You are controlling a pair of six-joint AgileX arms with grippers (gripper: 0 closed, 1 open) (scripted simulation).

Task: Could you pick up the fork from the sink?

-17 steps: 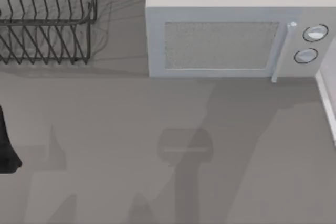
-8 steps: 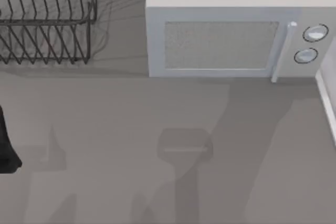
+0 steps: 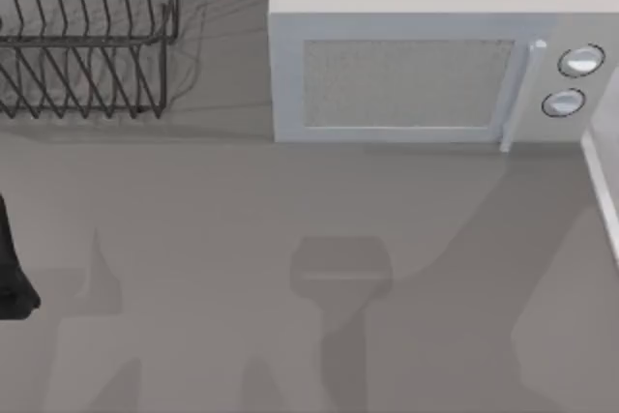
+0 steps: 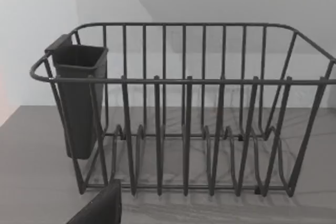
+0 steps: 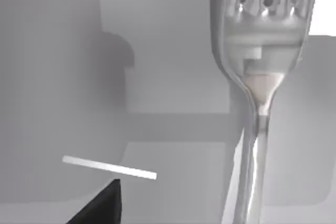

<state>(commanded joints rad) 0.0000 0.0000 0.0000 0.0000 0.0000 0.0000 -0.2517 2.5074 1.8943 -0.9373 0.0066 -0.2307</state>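
Apparently the right claw (image 5: 102,205) is very near the task's thing. In the right wrist view the small, thin, silvery metal fork (image 5: 257,93) stands close before the camera, tines up. Its handle runs down beside one dark part of the claw, but I cannot tell whether the claw is closed on it or how wide it stands. Behind the fork lie pale grey stepped surfaces with a short bright strip (image 5: 109,167). I judge this to be the basin region, though the fork's contact with anything is hidden. What has just changed is the shadow on the grey tabletop (image 3: 193,220). During the last second the broad slanting shadow has moved to the top view's right, toward the thin pale rim strip of the sink (image 3: 602,191). This suggests that the right arm is travelling above that side, so the picking step is probably in hand and not yet proven finished. The left arm (image 3: 12,268) is parked at the left edge, and its left claw (image 4: 100,205) faces the black wire dish rack (image 4: 184,129). The rack is empty, and the dark plastic cutlery cup (image 4: 79,98) on its side seems empty also. The white box-shaped microwave (image 3: 426,55) has its door shut. The inside of the sink I cannot see from above.
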